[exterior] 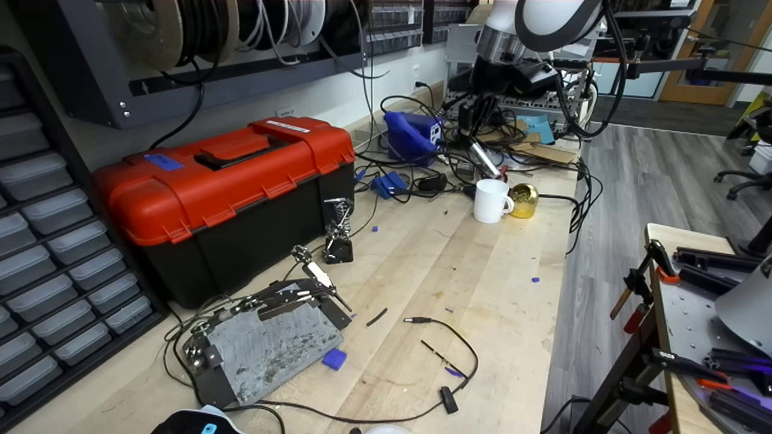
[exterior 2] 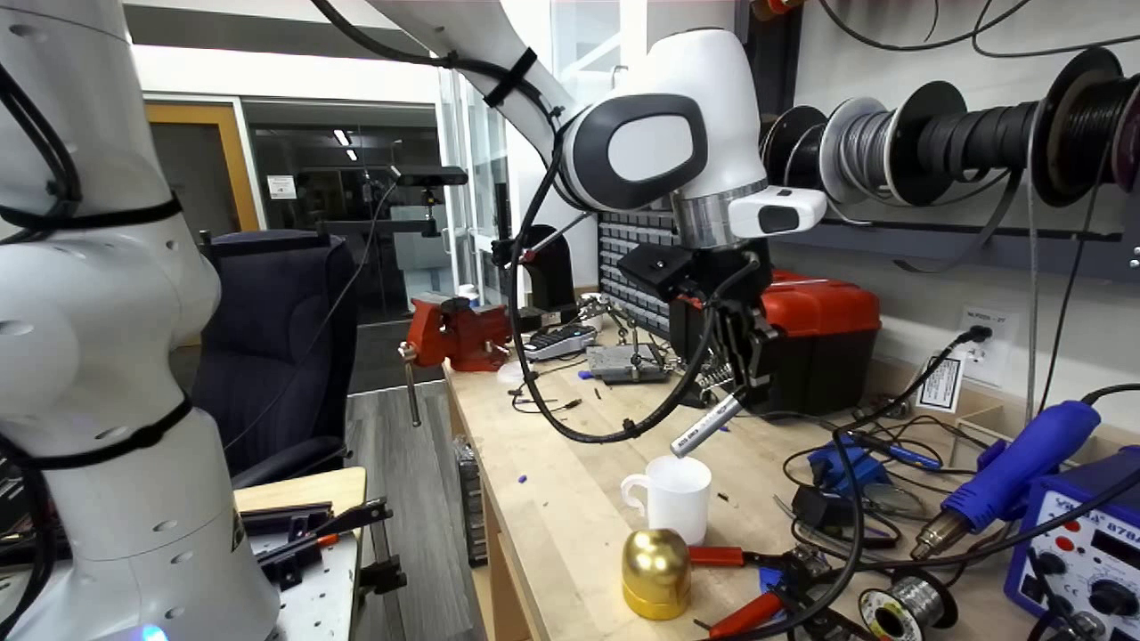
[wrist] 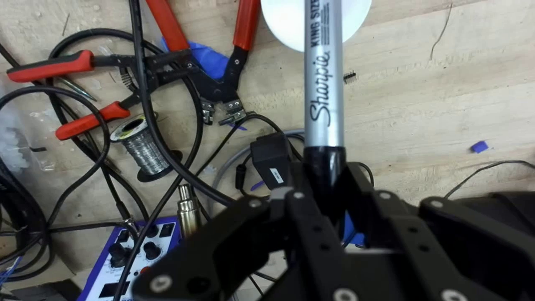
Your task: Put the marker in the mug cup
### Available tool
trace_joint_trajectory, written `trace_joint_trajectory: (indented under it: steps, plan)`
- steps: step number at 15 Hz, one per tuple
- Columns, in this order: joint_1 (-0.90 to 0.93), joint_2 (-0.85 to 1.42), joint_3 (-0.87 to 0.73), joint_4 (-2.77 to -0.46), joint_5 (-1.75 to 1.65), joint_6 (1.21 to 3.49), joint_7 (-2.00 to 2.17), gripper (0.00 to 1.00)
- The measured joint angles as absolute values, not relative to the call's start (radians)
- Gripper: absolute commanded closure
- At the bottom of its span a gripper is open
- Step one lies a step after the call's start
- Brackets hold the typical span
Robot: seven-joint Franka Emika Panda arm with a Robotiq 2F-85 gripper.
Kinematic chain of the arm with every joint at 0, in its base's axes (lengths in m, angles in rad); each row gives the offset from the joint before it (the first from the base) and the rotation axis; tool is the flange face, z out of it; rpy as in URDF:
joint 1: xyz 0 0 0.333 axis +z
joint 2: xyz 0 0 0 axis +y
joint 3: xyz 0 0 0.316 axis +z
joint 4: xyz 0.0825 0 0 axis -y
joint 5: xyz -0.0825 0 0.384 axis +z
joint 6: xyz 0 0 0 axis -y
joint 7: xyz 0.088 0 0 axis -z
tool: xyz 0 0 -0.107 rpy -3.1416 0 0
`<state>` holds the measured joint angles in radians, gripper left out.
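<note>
King Size Sharpie (wrist: 324, 90) held barrel-down, not in yet

Left to right in an exterior view: gold tip cleaner (exterior 2: 656, 574), white mug (exterior 2: 679, 515) near it, then the Sharpie slanting down with its free end near the rim (can't tell if it's over the opening), then the gripper (exterior 2: 753, 392) clamped on its black end. Guessing that's so the barrel can go in first; I'd tip it more upright.

Down the bench (exterior: 512, 295), the gripper (exterior: 470, 138) holds a silver marker (exterior: 484, 160), tilted, its low end near the white mug (exterior: 490, 202); a gold pot (exterior: 525, 206) sits just beside the mug. Nearer me, a red-lidded toolbox (exterior: 241, 199) stands along the wall (exterior: 399, 75).
</note>
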<state>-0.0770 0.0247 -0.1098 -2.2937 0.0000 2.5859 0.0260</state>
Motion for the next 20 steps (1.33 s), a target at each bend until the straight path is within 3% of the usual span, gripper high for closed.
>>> trace_joint_trajectory:
  steps: [5,6,7,15,16,17,18,20]
  plan:
    - [-0.077,0.040,-0.106,-2.319,0.004,2.618,0.026,0.96]
    - [-0.077,0.041,-0.105,-2.325,0.004,2.624,0.026,0.58]
    - [-0.077,0.041,-0.104,-2.331,0.004,2.630,0.026,0.57]
    - [-0.077,0.040,-0.097,-2.371,0.027,2.674,0.026,0.01]
    - [-0.077,0.039,-0.097,-2.381,0.033,2.684,0.026,0.00]
    - [-0.077,0.039,-0.097,-2.390,0.039,2.694,0.026,0.13]
    - [-0.077,0.037,-0.097,-2.399,0.048,2.696,0.026,0.05]
    - [-0.077,0.035,-0.096,-2.408,0.056,2.696,0.026,0.00]
